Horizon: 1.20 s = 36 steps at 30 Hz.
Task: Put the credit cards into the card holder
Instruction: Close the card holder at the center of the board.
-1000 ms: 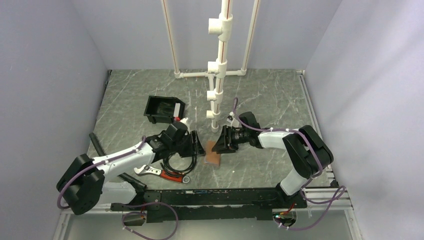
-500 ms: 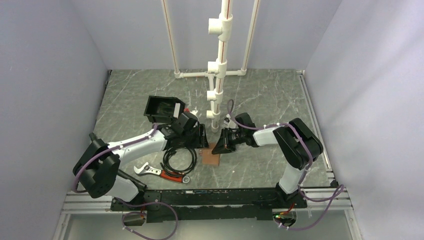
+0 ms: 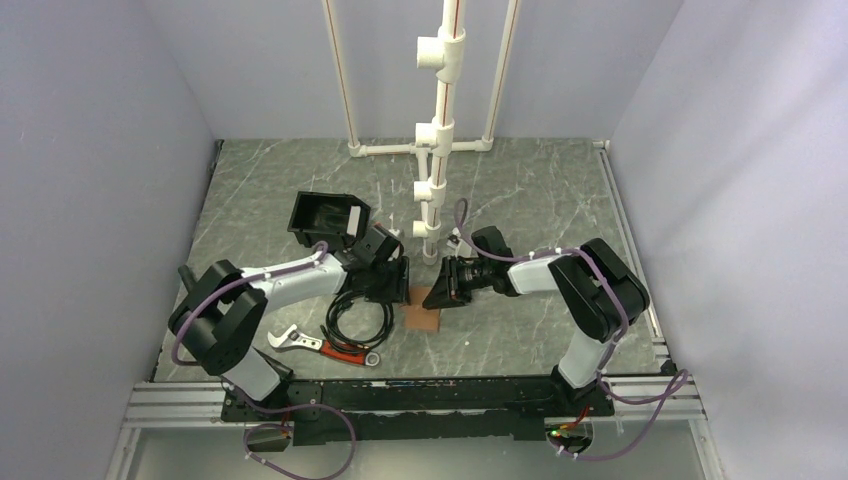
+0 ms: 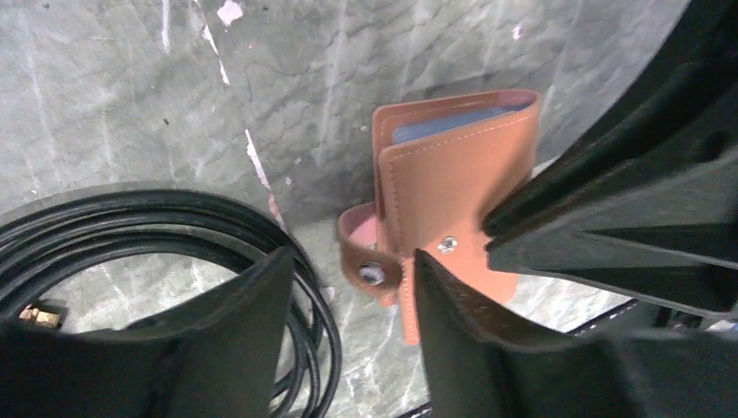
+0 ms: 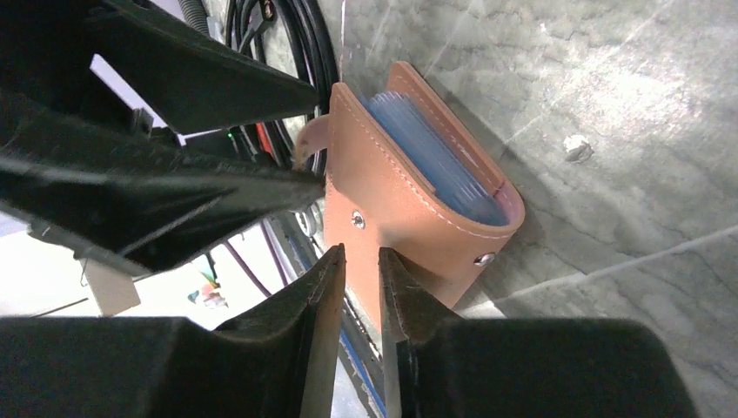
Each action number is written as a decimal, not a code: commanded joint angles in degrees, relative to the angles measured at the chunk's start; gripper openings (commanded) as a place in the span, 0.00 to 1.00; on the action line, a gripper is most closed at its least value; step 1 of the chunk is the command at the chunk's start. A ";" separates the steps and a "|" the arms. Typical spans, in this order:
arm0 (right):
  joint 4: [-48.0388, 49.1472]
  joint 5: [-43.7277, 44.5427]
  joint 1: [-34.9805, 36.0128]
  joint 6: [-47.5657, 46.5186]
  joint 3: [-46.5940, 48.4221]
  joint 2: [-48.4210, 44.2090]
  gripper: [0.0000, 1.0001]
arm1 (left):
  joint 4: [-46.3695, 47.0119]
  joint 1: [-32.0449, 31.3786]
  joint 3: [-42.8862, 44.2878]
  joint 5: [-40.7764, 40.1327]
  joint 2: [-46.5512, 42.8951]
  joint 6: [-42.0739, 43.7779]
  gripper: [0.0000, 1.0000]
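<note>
on the grey marbled tabletop [image 3: 520,190], beside a black cable coil [image 4: 130,226], the brown card holder [image 4: 452,183] lies almost folded shut between both arms. the left tool [image 4: 350,257] is spread, straddling the snap strap [image 4: 370,272]. the right tool [image 5: 358,252] is nearly pressed together at the cover's edge; i cannot tell whether it pinches leather. pale blue edges show inside the fold, and no loose credit cards are visible. best probably to catch the strap gently and open the cover while the other side stays pinned. no writing is legible.

I'm seeing the card holder [image 4: 452,187] looking like matt, stitched tan leather, its snaps [image 4: 447,246] shiny metal; the cable [image 4: 174,218] at nine o'clock is looking glossy black.
</note>
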 commanded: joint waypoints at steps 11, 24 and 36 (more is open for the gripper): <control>-3.29 2.48 0.15 -3.86 -0.85 -0.36 0.25 | -0.24 3.52 -3.65 2.73 -8.83 -0.69 0.45; -2.59 1.94 0.15 -3.98 -1.22 0.17 0.24 | 2.48 3.20 -0.67 7.39 -4.45 -1.38 0.43; -2.51 1.69 0.23 -3.95 -1.00 0.76 0.24 | 0.20 2.45 0.39 3.86 -4.15 -1.07 0.21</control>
